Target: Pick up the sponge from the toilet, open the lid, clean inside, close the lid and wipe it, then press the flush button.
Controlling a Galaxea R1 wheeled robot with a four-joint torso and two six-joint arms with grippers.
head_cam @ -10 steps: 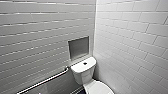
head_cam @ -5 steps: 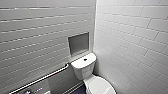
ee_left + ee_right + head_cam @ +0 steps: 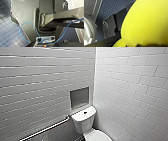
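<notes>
Sponge (image 3: 146, 22) – R wrist view: bright yellow, v. close to lens, off the floor, clamped in R gripper (image 3: 136, 44); you can't see how wide it stands. White toilet (image 3: 88, 31) edge and blue mosaic floor (image 3: 107, 11) behind.
Head view: toilet in tiled corner; flush button (image 3: 85, 112) at centre of tank top; lid (image 3: 98, 136) looks down; wall niche (image 3: 79, 97) above tank, grab bar (image 3: 47, 128) beside it.
L wrist view: L gripper (image 3: 43, 43), open; blue cable (image 3: 26, 31) looped across robot's plate.
</notes>
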